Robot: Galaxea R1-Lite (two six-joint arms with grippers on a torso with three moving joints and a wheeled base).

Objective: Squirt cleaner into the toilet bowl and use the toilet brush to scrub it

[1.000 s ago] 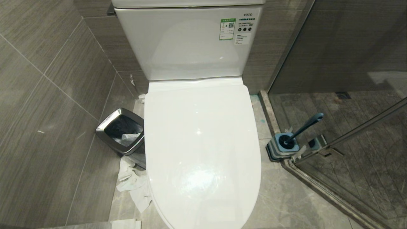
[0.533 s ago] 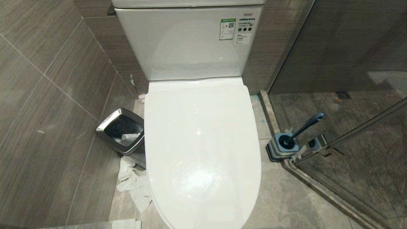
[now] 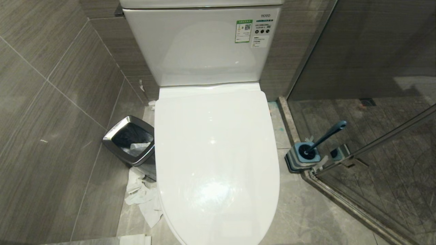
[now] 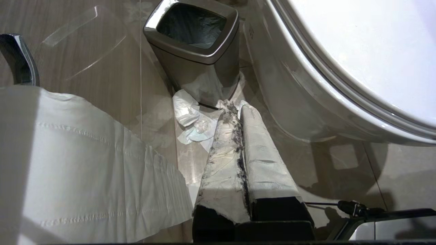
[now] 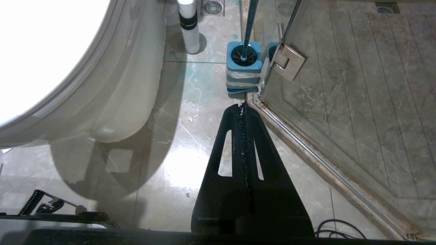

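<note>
Nothing moved in head view since earlier frames | progress: none; toilet bowl [image 3: 218,170] lid down, toilet brush [image 5: 246,41] in holder just beyond right tool [image 5: 242,108], shut, empty | left tool [image 4: 238,109] shut, empty, near waste bin [image 4: 194,44]; white bottle [image 5: 188,27] only in right wrist view

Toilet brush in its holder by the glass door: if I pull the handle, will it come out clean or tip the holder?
The toilet brush leans in its holder, so an angled pull would probably tip or drag it. The handle looks slim, smooth and rigid, so it may slip in a loose grip. The holder sits against the glass door's hinge, which may brace it somewhat.
</note>
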